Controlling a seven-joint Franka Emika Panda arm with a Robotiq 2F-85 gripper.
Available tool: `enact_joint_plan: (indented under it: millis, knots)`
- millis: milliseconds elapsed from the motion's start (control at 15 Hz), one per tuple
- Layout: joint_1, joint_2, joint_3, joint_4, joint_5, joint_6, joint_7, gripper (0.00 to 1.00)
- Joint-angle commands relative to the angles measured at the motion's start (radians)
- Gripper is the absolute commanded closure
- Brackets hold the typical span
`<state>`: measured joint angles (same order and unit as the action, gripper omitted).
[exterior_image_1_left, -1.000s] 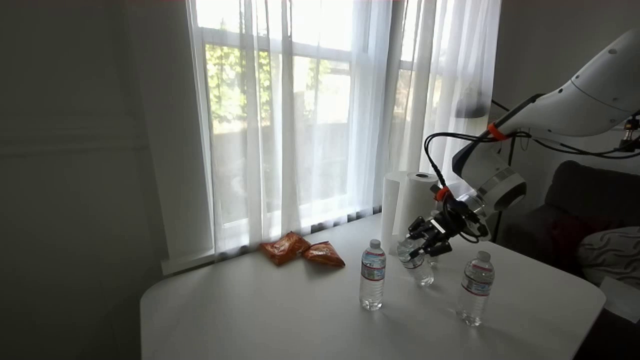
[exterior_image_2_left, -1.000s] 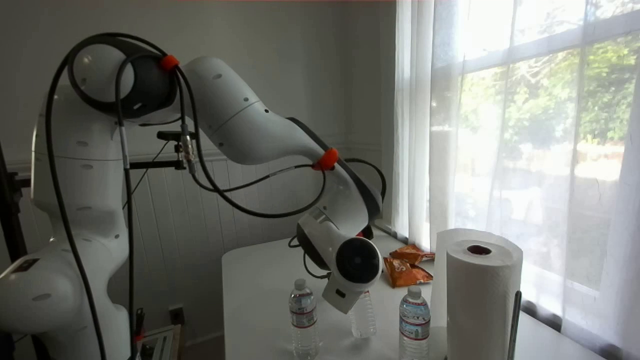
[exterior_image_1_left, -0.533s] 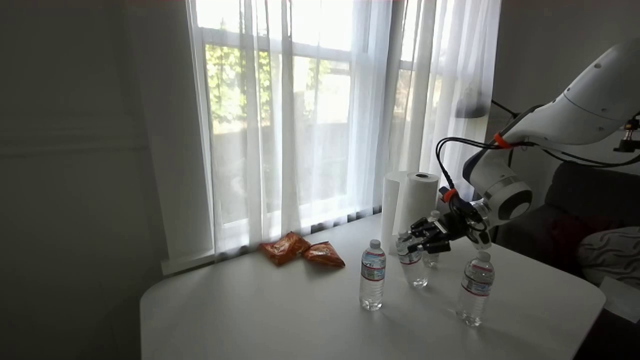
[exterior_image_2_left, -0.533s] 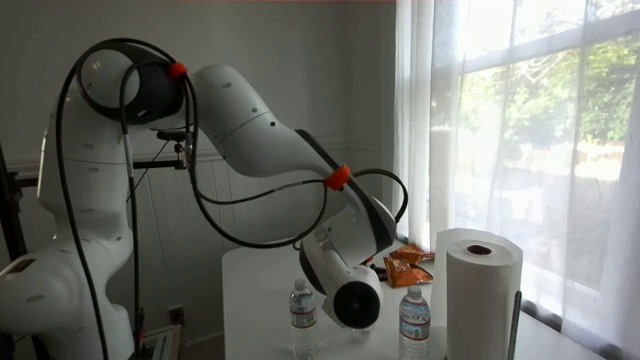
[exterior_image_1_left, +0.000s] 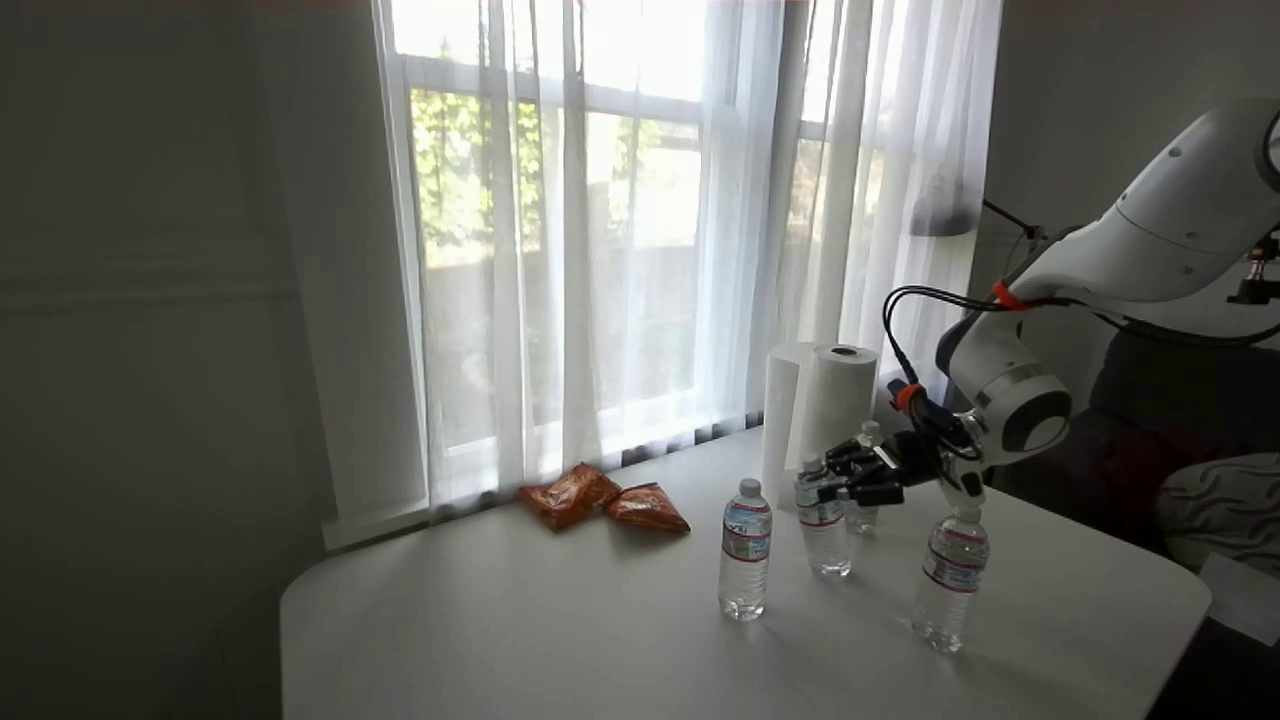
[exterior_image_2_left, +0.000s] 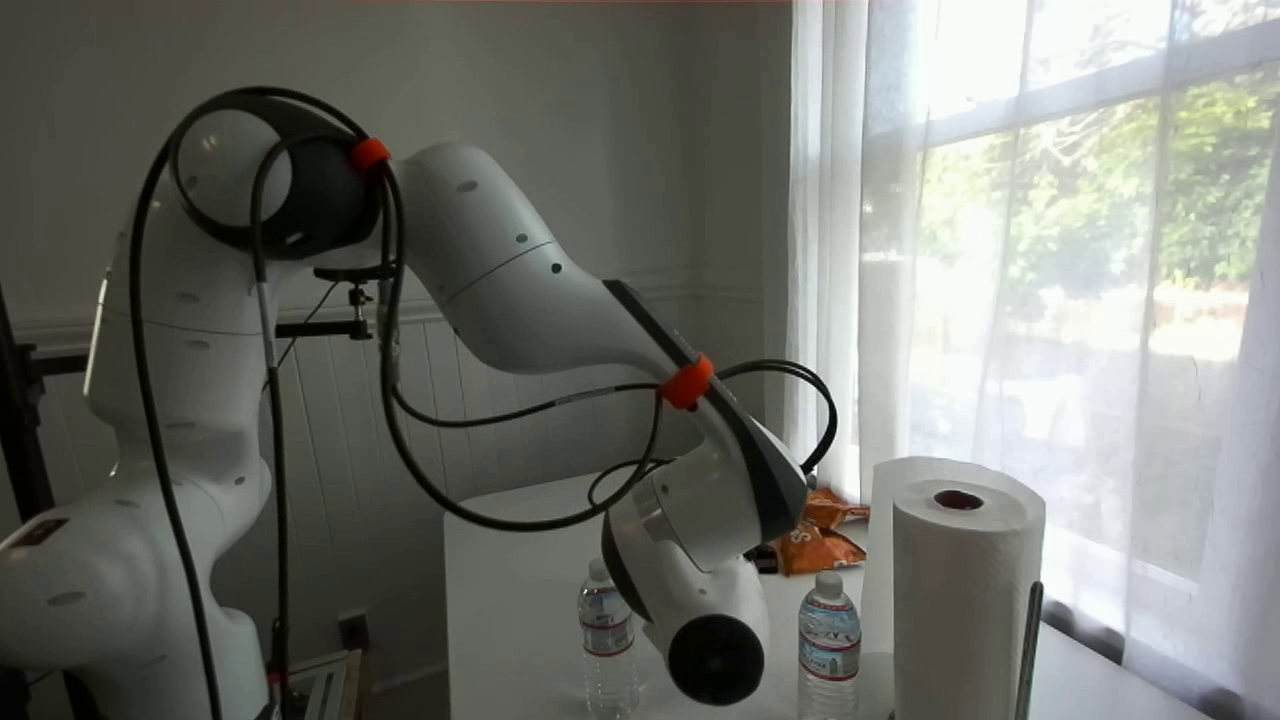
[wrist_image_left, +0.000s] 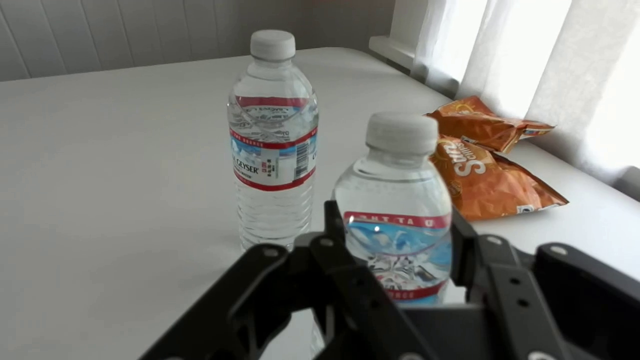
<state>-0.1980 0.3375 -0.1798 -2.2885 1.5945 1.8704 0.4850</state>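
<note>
Over that white table (exterior_image_1_left: 500, 630), the black two-fingered gripper (wrist_image_left: 398, 234) holds a clear, white-capped plastic bottle (wrist_image_left: 400, 200) between its jaws.

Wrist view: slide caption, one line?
Tool with a water bottle between its fingers, a second bottle standing farther off, two orange chip bags near the curtain.

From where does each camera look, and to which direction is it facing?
In an exterior view, across the table from the window and facing it; arm and end effector show.
In an exterior view, near the paper roll, facing the far wall; arm shows large.
Wrist view: behind the end effector, facing the bottle between its visible fingers.
Both exterior views share the table, arm, paper roll and chip bags.
</note>
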Motion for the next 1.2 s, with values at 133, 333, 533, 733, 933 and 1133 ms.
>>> enact_joint_plan:
  millis: [133, 333, 533, 733, 933, 1133]
  knots:
    - [-0.018, 0.027, -0.016, 0.012, 0.001, -0.069, -0.072, 0.77]
    - [-0.029, 0.054, -0.023, 0.016, -0.004, -0.132, -0.123, 0.77]
    - [-0.038, 0.078, -0.034, 0.024, -0.007, -0.179, -0.147, 0.77]
    - [-0.040, 0.088, -0.047, 0.028, 0.008, -0.177, -0.141, 0.77]
    - [-0.039, 0.093, -0.052, 0.036, 0.009, -0.171, -0.135, 0.77]
    - [-0.039, 0.093, -0.056, 0.039, 0.006, -0.167, -0.128, 0.27]
